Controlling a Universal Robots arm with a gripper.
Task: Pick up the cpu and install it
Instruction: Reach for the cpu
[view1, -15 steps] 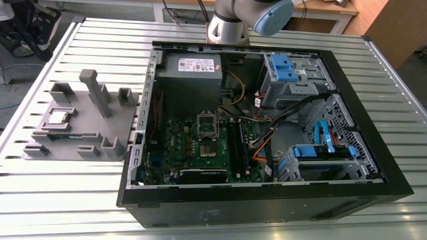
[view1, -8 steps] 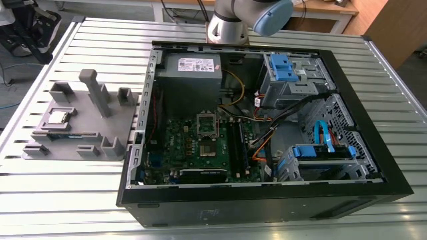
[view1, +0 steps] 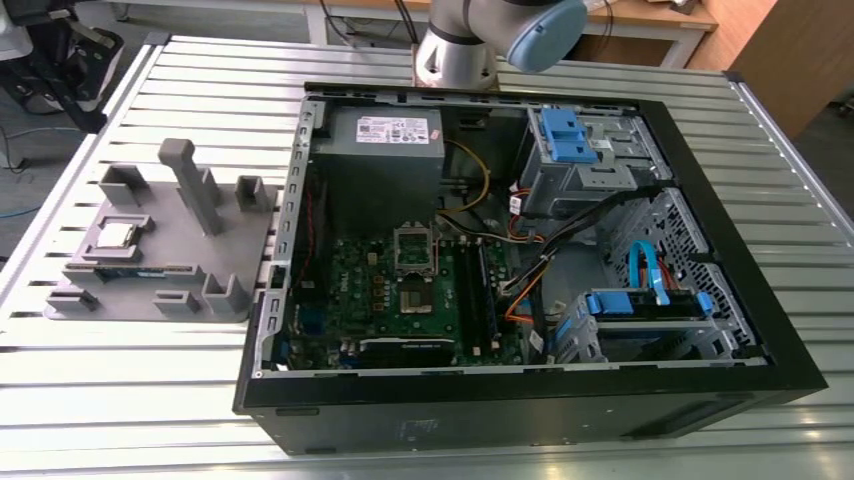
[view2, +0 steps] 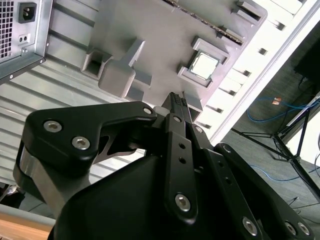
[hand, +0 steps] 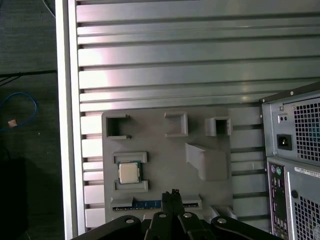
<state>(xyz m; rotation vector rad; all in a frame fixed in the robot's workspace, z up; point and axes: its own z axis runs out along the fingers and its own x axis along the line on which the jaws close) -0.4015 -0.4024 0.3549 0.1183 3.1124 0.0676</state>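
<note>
The small, flat, square cpu (hand: 129, 172) with a shiny silver metal top is seated in a shallow framed recess of the grey moulded plastic tray (hand: 170, 150), on the side of the tray away from the open black computer case (view1: 534, 392). The tray is laid on the ribbed silver metal table (view1: 134, 370), just beside the case. In the first wrist view the black end effector (hand: 171, 194) is seen against the tray's edge, apart from the cpu. Its fingers are pressed together, with nothing gripped.
</note>
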